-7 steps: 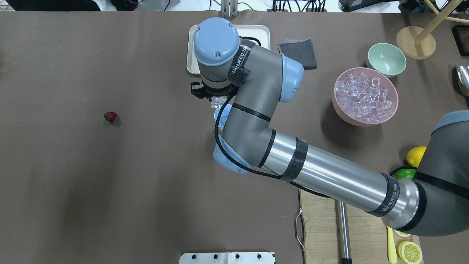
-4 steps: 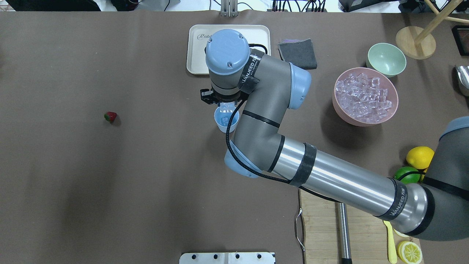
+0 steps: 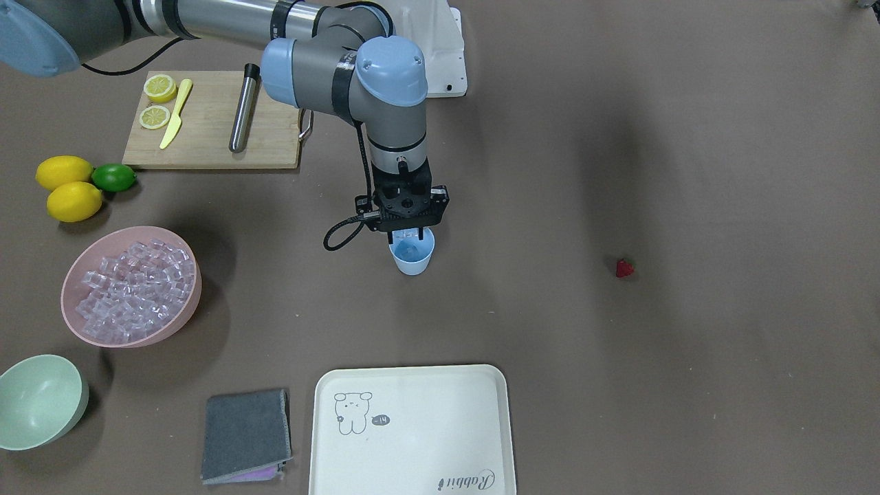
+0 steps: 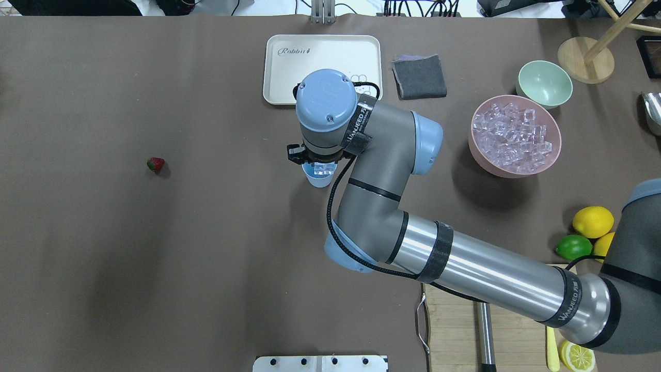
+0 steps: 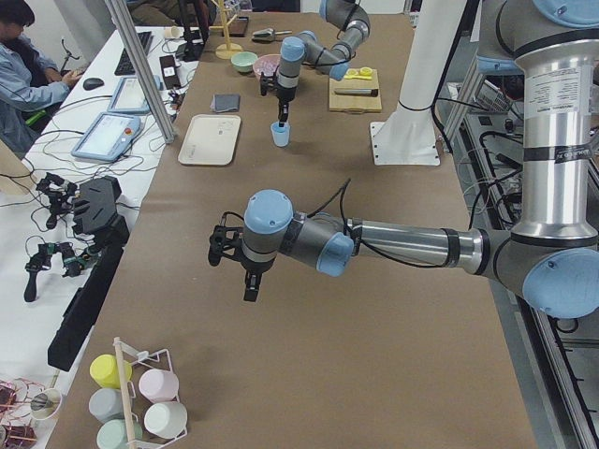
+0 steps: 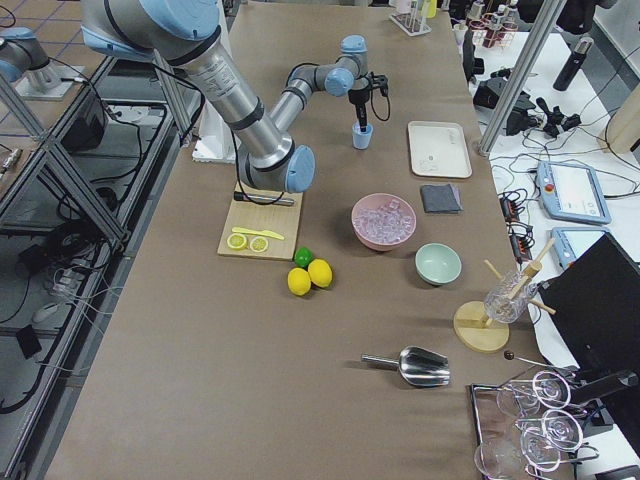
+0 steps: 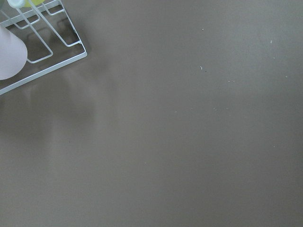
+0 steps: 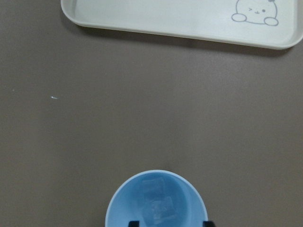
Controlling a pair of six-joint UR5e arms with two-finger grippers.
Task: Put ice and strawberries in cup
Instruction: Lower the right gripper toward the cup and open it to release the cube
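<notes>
The light blue cup stands upright mid-table, also in the overhead view. My right gripper hangs straight down over its mouth. In the right wrist view its fingertips show apart at the bottom edge on either side of the cup, and clear ice cubes lie inside the cup. The red strawberry lies alone on the table far to the left in the overhead view, to the right in the front view. My left gripper shows only in the exterior left view, over bare table; I cannot tell its state.
A pink bowl full of ice cubes sits at the right, a pale green bowl behind it. A cream tray and a grey cloth lie beyond the cup. A cutting board, lemons and a lime are near the robot.
My right gripper carried an ice cube from beyond the cup to over its mouth and came down. The fingers now stand apart and the cube lies in the cup.
</notes>
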